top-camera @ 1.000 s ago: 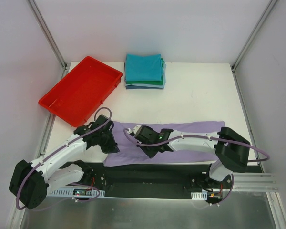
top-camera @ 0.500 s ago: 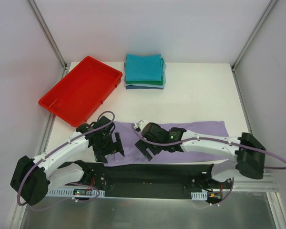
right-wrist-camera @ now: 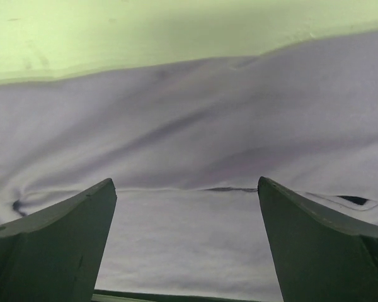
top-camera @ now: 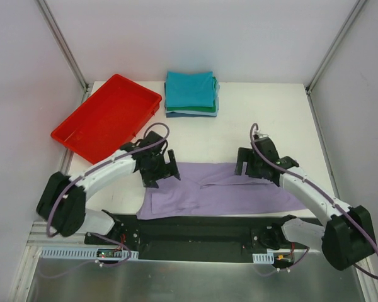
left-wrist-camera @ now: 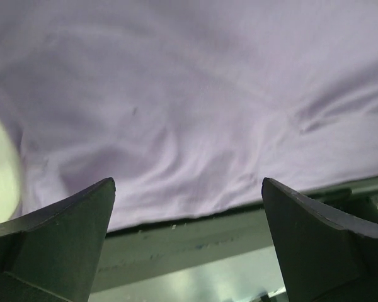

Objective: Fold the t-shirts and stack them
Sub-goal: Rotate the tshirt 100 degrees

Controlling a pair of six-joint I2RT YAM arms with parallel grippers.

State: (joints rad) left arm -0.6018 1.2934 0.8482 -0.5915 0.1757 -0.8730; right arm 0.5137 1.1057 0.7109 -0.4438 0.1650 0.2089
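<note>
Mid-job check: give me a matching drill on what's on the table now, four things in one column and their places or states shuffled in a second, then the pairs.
Things:
1. lavender t-shirt
2. red tray
3. folded stack
4. left pincer

Places or states:
A. far edge, just right of the tray
B. far left corner, nothing in it
C. spread along the near edge
D. jaws open, over purple cloth

Pairs: 1-C, 2-B, 3-A, 4-D

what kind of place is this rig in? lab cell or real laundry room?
Most likely a lab test cell: a white table boxed in by plain panels on aluminium posts, robot arms on a black base plate, and a staged stack of folded t-shirts.
</note>
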